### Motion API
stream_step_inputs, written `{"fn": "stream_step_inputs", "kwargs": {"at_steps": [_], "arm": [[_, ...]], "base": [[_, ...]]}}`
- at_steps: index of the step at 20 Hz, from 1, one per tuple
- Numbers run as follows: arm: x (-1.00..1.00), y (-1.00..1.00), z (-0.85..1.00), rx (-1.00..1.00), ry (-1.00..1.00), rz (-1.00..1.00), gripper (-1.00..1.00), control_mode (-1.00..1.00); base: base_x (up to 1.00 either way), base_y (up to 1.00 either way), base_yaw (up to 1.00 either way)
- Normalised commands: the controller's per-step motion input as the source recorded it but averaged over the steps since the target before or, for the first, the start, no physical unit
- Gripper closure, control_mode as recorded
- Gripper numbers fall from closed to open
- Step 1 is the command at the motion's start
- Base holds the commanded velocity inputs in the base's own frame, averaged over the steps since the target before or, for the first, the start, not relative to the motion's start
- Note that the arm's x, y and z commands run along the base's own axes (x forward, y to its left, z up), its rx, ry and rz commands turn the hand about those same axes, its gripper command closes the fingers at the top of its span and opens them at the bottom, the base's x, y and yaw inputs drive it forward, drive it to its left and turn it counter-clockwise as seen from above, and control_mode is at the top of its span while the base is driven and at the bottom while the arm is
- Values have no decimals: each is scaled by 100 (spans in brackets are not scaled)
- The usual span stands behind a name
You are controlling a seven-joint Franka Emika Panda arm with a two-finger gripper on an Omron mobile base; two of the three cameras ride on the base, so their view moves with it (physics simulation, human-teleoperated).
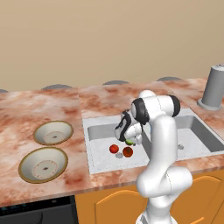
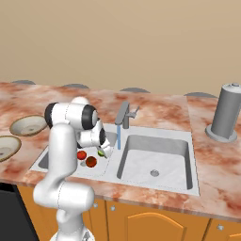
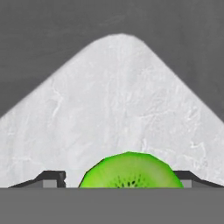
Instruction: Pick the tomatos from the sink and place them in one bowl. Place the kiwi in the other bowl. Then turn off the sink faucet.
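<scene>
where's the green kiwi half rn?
Green kiwi half lies in the grey sink's left basin, between the gripper fingertips in the hand view, just right of two red tomatoes.

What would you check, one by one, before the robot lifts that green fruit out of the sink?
1. Kiwi sits between the two fingertips in the hand view: ok.
2. Gripper firmly shut on the kiwi: cannot tell; the fingertips flank it, but contact does not show.
3. Two tomatoes lie apart from the kiwi on the sink floor: ok.
4. Both bowls stand upright on the counter with room inside: ok.
5. Faucet off: not ok; a blue stream still runs, a later step.
</scene>
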Motion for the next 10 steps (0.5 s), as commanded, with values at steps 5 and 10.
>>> {"fn": "stream_step_inputs", "kwargs": {"at_steps": [5,10], "arm": [[0,6,-10,0,-1,0,100,-100],[-23,13,23,0,-6,-2,100,-100]], "base": [[0,0,0],[0,0,0]]}}
